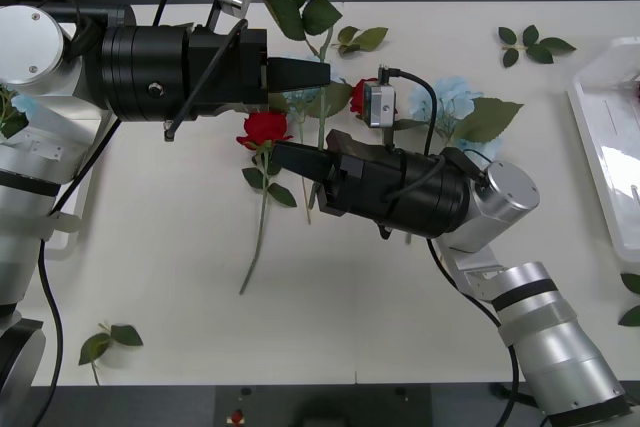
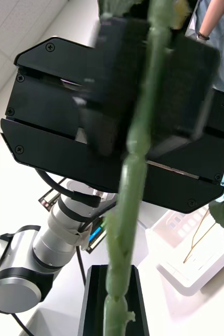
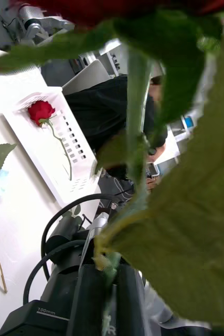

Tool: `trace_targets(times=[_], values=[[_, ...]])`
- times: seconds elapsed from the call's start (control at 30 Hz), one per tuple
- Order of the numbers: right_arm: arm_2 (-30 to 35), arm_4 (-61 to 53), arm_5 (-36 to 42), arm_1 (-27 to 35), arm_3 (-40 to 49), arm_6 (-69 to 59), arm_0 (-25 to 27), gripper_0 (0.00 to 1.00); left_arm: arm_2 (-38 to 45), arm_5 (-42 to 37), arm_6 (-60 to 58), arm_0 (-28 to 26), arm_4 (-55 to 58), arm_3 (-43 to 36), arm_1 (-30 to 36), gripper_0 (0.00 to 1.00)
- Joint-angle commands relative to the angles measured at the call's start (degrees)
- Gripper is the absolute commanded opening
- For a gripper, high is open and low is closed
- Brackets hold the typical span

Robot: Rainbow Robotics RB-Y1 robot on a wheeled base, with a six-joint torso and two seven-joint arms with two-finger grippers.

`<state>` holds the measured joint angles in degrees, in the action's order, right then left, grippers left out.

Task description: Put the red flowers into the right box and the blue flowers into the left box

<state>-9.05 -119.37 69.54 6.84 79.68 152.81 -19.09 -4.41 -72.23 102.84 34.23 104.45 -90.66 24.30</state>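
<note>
Presently both grippers are clamped on one red rose (image 1: 320, 13) stem above the counter (image 1: 180, 277): my left gripper (image 1: 320, 75) at 12 o'clock, my right gripper (image 1: 282, 155) just beneath; pulling apart before either releases could snap or drop it, well short of the right box (image 1: 600, 147) at 3 o'clock.

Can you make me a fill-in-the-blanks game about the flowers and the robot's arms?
1. The left end effector grips the lifted rose by its ____.
2. The blue flowers lie on the ____.
3. The flower inside the right box is coloured ____.

Missing words: stem; table; red.
</note>
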Motion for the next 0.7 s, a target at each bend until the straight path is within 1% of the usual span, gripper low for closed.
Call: trace_targets(times=[0.03, 0.5, 0.7], values=[[-0.5, -0.1, -0.5, 0.1, 2.2, -0.1, -1.0, 0.00, 1.2, 0.3, 1.4, 1.4, 0.5, -1.7, 0.3, 1.00], [0.1, -0.3, -0.6, 0.5, 2.2, 0.0, -1.0, 0.00, 1.2, 0.3, 1.4, 1.4, 0.5, -1.7, 0.3, 1.00], [0.8, -1.0, -1.2, 2.3, 2.2, -0.1, -1.0, 0.00, 1.2, 0.3, 1.4, 1.4, 0.5, -1.7, 0.3, 1.00]])
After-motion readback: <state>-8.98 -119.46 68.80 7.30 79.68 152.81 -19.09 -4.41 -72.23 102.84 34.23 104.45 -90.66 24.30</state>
